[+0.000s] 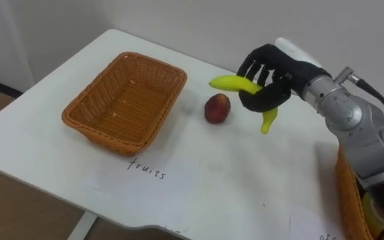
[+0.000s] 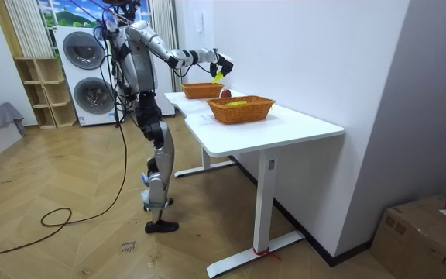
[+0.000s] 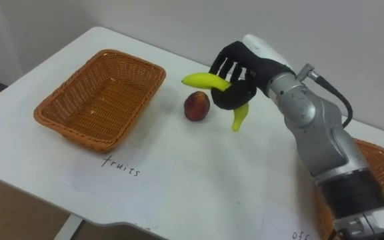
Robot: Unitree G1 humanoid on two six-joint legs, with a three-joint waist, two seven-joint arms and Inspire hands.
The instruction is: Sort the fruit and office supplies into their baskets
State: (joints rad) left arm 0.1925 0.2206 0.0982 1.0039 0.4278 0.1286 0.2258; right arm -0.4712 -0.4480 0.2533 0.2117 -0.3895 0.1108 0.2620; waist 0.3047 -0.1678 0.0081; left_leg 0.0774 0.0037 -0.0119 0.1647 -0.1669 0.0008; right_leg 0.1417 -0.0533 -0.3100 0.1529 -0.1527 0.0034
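Nearest, at the lower right edge, shows the rim of an orange woven wicker basket [image 1: 347,193]. A white paper sheet with handwriting [image 1: 145,175] lies on the white rectangular table [image 1: 245,193], just in front of a second, rectangular orange wicker basket [image 1: 112,137] on the left. A round red fruit [image 1: 217,109] sits on the tabletop just right of that basket, apart from it. To the right of and above the fruit, the robot's black right hand [image 1: 275,72] is clamped on a curved yellow banana [image 1: 231,83], fingers curled round its middle, holding it off the table.
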